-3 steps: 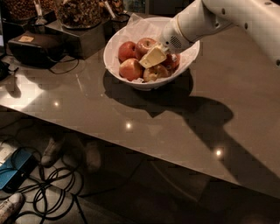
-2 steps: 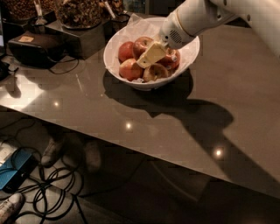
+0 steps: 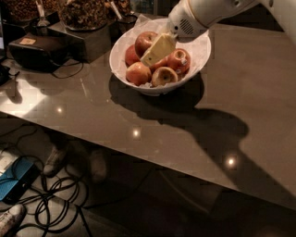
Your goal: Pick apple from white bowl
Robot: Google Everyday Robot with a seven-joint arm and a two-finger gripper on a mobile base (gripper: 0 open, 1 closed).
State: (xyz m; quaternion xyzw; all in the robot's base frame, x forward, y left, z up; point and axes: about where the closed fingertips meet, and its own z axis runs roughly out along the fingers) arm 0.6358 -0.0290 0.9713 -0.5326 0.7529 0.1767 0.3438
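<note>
The white bowl (image 3: 196, 55) stands on the brown table, far centre, and holds several red apples. A red apple with a yellowish stem dimple (image 3: 165, 76) lies at the bowl's front. Another red apple (image 3: 145, 41) lies at the back left, and one with a pale spot (image 3: 179, 60) at the right. My gripper (image 3: 157, 50), pale yellow on a white arm from the upper right, reaches down into the bowl between those two apples, above a partly hidden one. I cannot tell whether it holds any apple.
A black box (image 3: 39, 51) with cables and dark containers of snacks (image 3: 85, 14) stand at the back left of the table (image 3: 240, 92). The table's front edge runs diagonally across the view. On the floor below lie cables (image 3: 55, 199) and a blue object (image 3: 14, 178).
The gripper and arm have shifted slightly up and left inside the bowl. The apple at the gripper has moved up and left too.
</note>
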